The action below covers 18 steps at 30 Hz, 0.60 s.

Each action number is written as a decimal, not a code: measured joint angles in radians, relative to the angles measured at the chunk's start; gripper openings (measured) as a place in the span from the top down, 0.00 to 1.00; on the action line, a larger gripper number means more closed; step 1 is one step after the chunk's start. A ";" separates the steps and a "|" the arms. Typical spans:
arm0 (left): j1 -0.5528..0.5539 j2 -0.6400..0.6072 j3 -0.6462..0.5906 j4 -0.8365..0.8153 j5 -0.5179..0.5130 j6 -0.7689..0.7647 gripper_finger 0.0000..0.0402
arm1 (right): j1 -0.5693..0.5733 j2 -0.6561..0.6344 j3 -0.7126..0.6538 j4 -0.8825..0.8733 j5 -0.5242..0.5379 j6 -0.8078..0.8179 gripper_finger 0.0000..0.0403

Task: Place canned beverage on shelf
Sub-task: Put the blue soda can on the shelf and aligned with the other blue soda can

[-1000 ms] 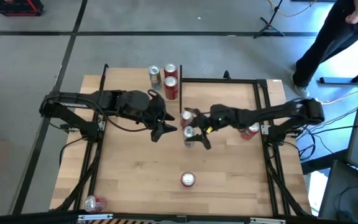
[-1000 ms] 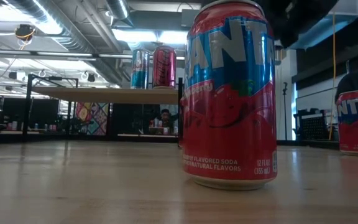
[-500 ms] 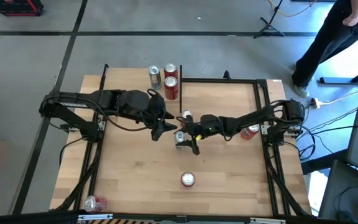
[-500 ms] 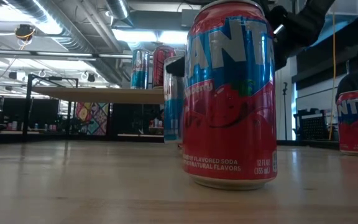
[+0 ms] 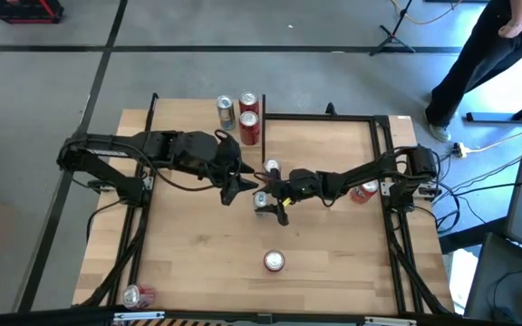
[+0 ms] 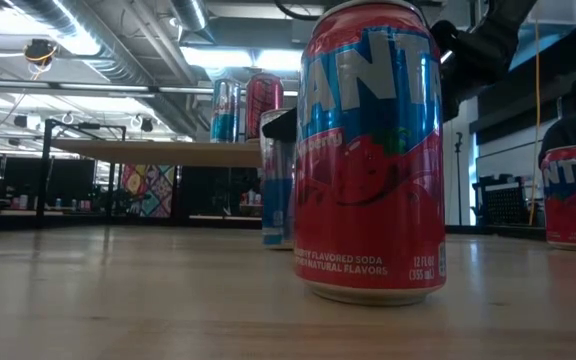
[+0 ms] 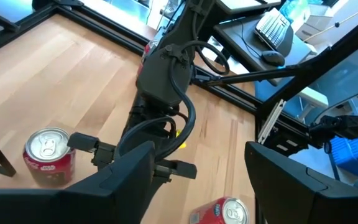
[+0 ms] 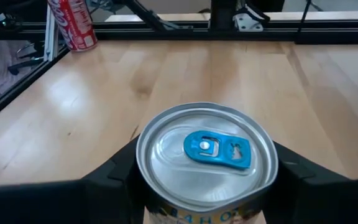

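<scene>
My right gripper [image 5: 265,201] is shut on a slim blue can with a silver top [image 8: 207,155], near the table's middle. The can also shows in the low view [image 6: 277,180], left of a big red Fanta can [image 6: 368,150]. My left gripper [image 5: 240,188] is open and empty just left of the held can; its fingers show in the left wrist view [image 7: 199,149]. The shelf [image 6: 168,152] stands at the far left on thin black uprights and carries three upright cans [image 5: 227,110] [image 5: 248,101] [image 5: 250,127]. My right gripper pinches the can's side wall just below the top rim [image 8: 146,198] between its two fingers, one finger [image 8: 110,183] on each side. The fingers come from the table's right side. The can is upright, its bottom at table level; whether it rests there I cannot tell.
A can [image 5: 271,168] stands just beyond the held one. A red Fanta can [image 5: 274,262] stands near the front middle, a red can [image 5: 365,190] at the right, and a can [image 5: 139,294] lies at the front left. A person [image 5: 497,45] stands beyond the far right corner.
My right gripper has carried the slim can toward the table's left, out from behind the Fanta can in the low view, then lowered it to table level. The can has stayed upright. My left gripper has kept still.
</scene>
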 joint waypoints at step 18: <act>0.000 0.001 0.000 0.001 -0.029 0.029 0.38 | -0.002 -0.462 0.000 -0.534 0.073 -0.033 0.05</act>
